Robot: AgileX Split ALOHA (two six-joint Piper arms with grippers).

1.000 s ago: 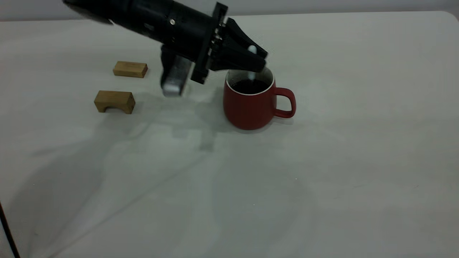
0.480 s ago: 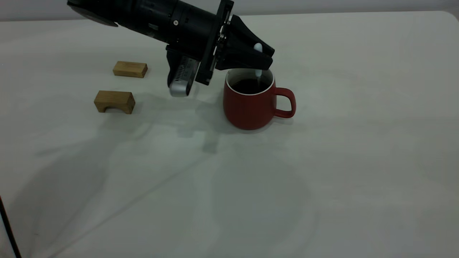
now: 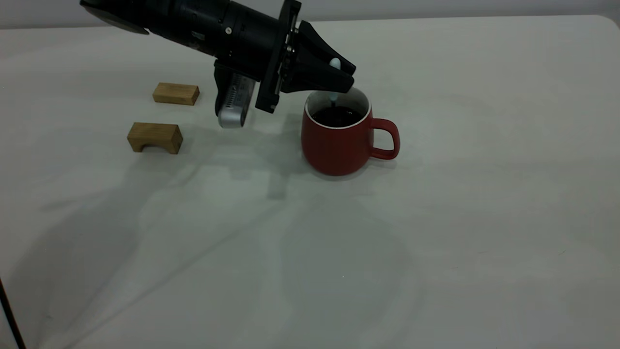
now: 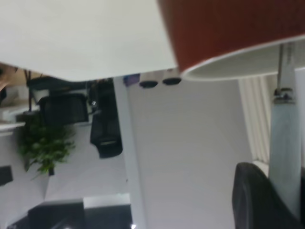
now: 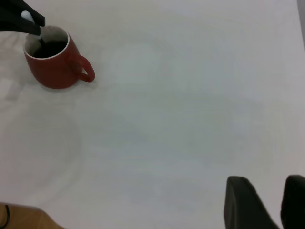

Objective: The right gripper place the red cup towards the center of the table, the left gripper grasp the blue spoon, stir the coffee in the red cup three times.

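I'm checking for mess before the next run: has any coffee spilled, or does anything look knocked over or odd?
Nothing stands out. The red cup stands upright on the table, with no coffee visible outside it. The left gripper holds the blue spoon dipped into the cup. Two wooden blocks sit apart, undisturbed.

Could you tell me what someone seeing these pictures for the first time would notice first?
The left gripper, reaching in from the upper left of the exterior view, holds the blue spoon upright, dipped into the coffee in the red cup near the table's middle. Two wooden blocks lie left of it. The right gripper hovers far off, fingers partly open.
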